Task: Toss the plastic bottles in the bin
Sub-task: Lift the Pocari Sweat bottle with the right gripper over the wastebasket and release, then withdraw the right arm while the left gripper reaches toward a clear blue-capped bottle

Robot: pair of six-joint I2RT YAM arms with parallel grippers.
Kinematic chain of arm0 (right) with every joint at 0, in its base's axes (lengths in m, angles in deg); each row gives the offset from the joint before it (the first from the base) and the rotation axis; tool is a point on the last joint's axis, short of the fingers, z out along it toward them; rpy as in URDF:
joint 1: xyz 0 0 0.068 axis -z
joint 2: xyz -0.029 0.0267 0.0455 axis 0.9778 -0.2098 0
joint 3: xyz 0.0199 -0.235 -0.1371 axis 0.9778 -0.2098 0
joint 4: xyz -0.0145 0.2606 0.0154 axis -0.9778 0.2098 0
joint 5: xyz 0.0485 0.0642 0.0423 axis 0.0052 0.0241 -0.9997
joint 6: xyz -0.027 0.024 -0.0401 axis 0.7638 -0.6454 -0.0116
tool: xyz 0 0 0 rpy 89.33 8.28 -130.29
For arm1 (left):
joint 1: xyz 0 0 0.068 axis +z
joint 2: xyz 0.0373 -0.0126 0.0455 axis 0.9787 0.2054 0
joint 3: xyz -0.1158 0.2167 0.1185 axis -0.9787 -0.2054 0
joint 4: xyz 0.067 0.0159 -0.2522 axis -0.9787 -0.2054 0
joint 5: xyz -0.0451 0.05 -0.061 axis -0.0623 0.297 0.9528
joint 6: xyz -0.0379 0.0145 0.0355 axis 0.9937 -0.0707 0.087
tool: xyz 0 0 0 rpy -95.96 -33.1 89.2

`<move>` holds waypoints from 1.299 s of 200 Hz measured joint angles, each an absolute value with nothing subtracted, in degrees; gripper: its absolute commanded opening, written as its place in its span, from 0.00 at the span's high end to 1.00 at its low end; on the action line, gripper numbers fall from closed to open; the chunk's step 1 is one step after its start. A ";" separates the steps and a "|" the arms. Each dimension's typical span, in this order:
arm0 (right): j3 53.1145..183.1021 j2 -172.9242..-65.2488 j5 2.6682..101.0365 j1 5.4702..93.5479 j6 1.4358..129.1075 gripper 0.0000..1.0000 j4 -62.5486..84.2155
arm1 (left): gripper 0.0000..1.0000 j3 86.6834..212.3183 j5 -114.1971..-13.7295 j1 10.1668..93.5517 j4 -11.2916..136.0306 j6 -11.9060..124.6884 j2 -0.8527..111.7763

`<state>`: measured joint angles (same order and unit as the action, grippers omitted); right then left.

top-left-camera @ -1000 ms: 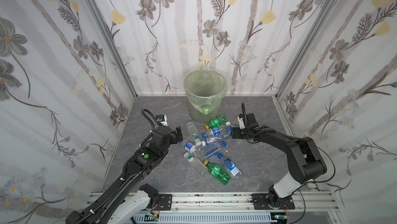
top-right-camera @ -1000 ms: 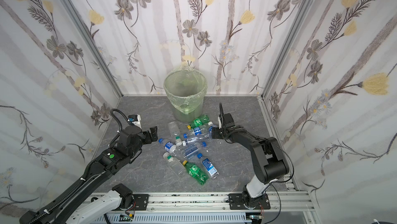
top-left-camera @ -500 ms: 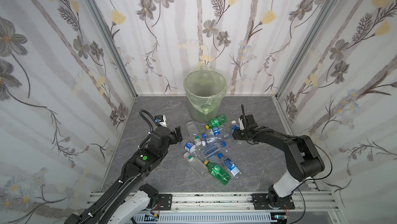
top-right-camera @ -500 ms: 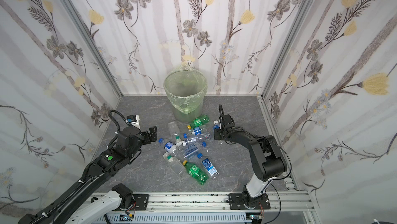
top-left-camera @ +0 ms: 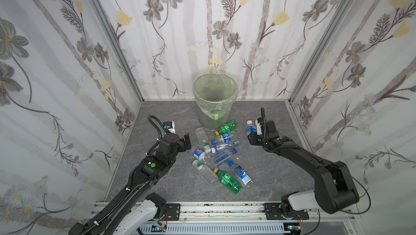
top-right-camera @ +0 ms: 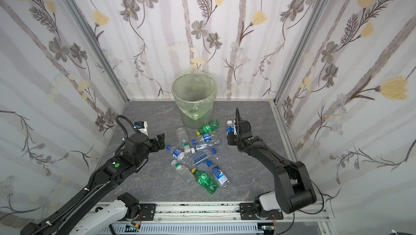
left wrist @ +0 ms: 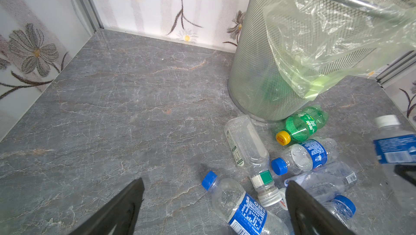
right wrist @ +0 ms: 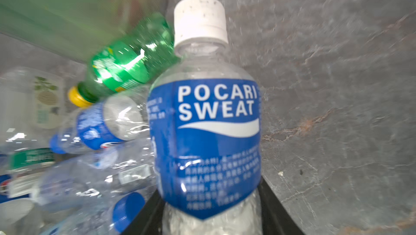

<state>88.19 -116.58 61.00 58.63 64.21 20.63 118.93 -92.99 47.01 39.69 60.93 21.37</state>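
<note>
Right tool [top-left-camera: 252, 137] raised Pocari bottle [top-left-camera: 250, 129] beside green bottle [top-left-camera: 226, 128]

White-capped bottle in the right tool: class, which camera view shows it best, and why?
The right wrist view: the white-capped bottle fills the frame, label readable, held in the right tool. Both top views show it small, near the bin. The left wrist view cuts it off at the edge.
</note>
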 measured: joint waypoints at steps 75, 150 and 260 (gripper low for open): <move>81.24 -79.45 53.17 56.26 67.66 0.61 8.07 | 0.00 117.68 -92.12 47.04 39.98 60.98 21.98; 110.87 -104.28 50.05 52.07 68.03 0.19 1.68 | 0.00 118.34 -91.05 47.04 40.35 63.44 23.38; 116.54 -113.74 51.32 51.35 66.76 0.05 18.60 | 0.00 119.63 -89.30 47.10 40.74 64.80 23.99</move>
